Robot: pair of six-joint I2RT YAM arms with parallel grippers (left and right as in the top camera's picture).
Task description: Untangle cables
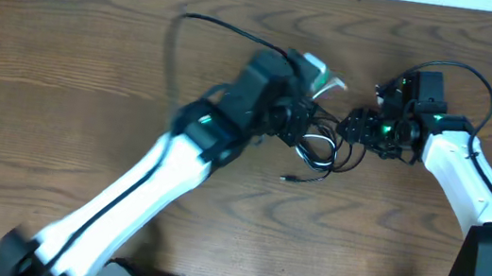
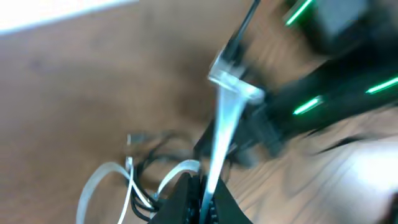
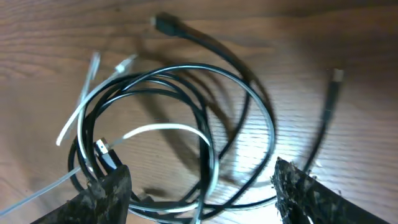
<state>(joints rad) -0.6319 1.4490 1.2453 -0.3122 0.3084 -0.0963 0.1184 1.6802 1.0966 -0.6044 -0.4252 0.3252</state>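
Cables (image 1: pixel 323 148) lie in one small knot at mid-table, between my two claws. Nearest me, a loose black plug (image 1: pixel 287 177) trails out of the heap onto bare wood; I judge it a free end worth following. Next out, the heap itself: two black cords (image 3: pixel 249 102) coiled in overlapping loops, with the white cable (image 3: pixel 155 129) threaded across them. I reckon all are light, limp and thin, likely to slide and drag their neighbours when pulled, so I would pinch close behind a plug, not mid-loop, and draw slowly. The plug ends look small, possibly delicate. The left gripper (image 1: pixel 300 121) sits at the left edge of the heap, clenched. Its wrist view is blurred, but a white strand runs up from between the closed fingers (image 2: pixel 177 202), so I take it as gripping the white cable. The right gripper (image 1: pixel 359 129) is at the right edge, jaws released and wide, straddling the loops from above and holding nothing I can see. In the way: the claws are near each other across the heap, leaving little room to pull apart. Farther out, the thicker black arm wires (image 1: pixel 468 77) arc over the far side and must not be mistaken for the work. The wooden table (image 1: pixel 66 57) gives the black cords fair contrast.
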